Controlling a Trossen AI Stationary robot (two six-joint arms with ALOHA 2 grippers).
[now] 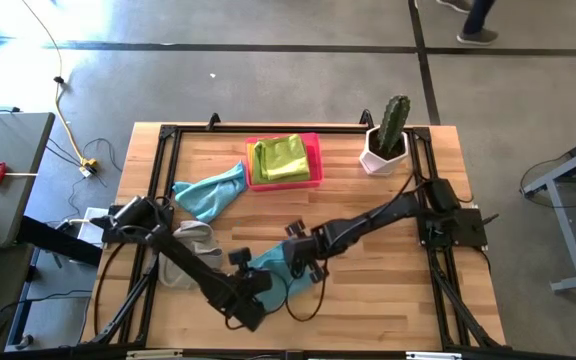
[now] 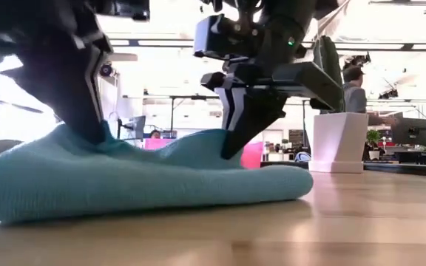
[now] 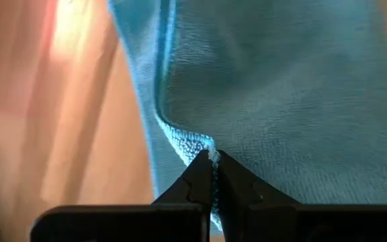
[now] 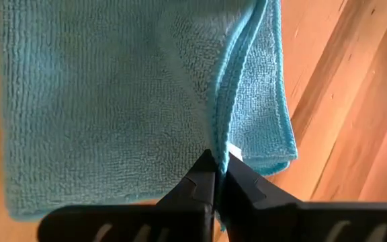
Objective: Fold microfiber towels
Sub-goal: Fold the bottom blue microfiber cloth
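A teal-blue microfiber towel (image 1: 273,268) lies near the table's front edge, its top layer folded over (image 2: 139,177). My left gripper (image 1: 256,292) is shut on it at the towel's left side (image 2: 95,137). My right gripper (image 1: 306,265) is shut on it at its right side (image 2: 235,151). A second teal towel (image 1: 211,192) lies crumpled at the middle left. A grey towel (image 1: 193,237) lies under my left arm. A folded lime green towel (image 1: 281,160) rests on the pink tray (image 1: 317,165). My left gripper pinches the towel's hemmed edge (image 3: 192,143) between its two shut fingers, slanting down from above. The cloth rises to a small peak at the fingers; the rest lies on the table. How many layers it has, I cannot tell. My right gripper pinches the upper layer's hemmed edge (image 4: 224,131) between its two shut fingers, beside a small white tag (image 4: 234,153). The fingers slant down from above and point along that edge. The towel lies on the table, a lower layer (image 4: 267,101) showing beside the hem.
A cactus in a white pot (image 1: 385,150) stands at the far right corner. Black frame rails (image 1: 158,180) run along the table's edges. Bare wood lies to the right of the held towel (image 1: 388,290). A person (image 2: 355,89) shows in the room beyond.
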